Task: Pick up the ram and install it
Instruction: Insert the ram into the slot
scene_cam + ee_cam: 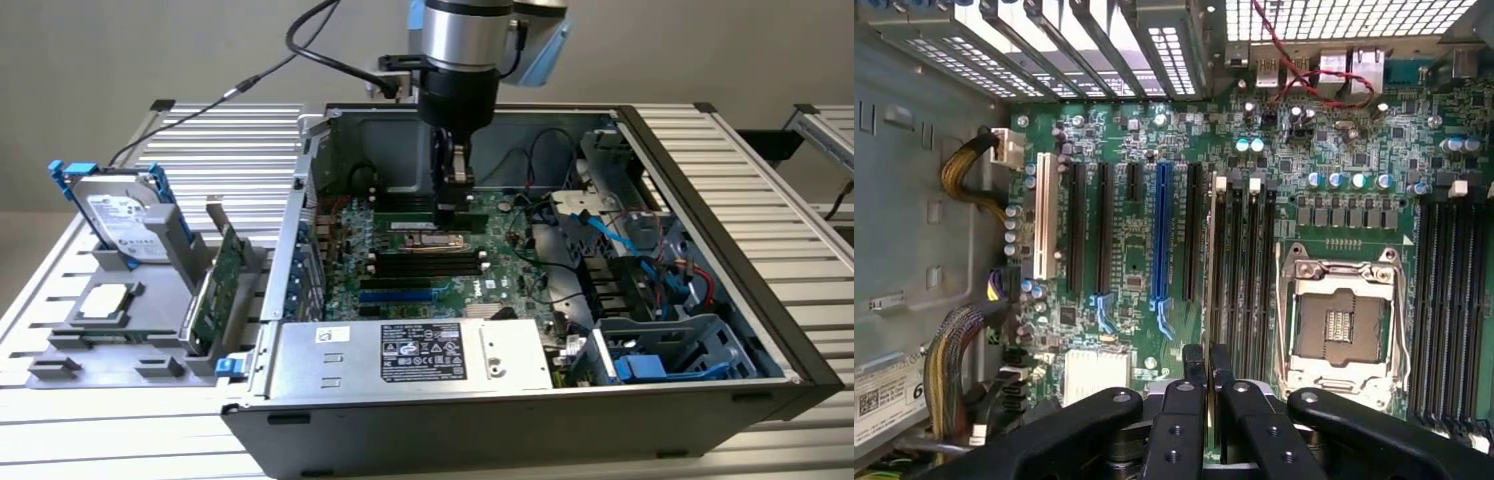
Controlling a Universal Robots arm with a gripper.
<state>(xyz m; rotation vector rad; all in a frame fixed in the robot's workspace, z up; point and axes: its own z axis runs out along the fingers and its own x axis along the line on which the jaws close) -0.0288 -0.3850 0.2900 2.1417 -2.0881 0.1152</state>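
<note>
The table [761, 170] is carrying the case [534, 430], which is lying on its side with the panel off, so I am reaching straight down into it. The supply [420, 350] is sitting along the case edge closest to the exterior camera; its black label is carrying marks and print that I cannot read. The board [400, 290] is lying flat on the case floor, facing up at me. The tray [107, 345] is standing at the table's edge on the exterior view's left, just beside the case. It is propping a drive [118, 215] and a card [214, 290] upright, probably so each can be pinched from above. A sticker [884, 400] beside the board is showing a "6"; the rest I cannot make out. The socket [1341, 320] is lying bare near the board's middle, with slots [1249, 280] just beside it. The ram [1212, 260] is standing on edge, in line with the outermost slot of that group; whether it is seated I cannot tell. My claw [1206, 362] is pinching the ram's top edge, fingers nearly together because the stick is so thin
</note>
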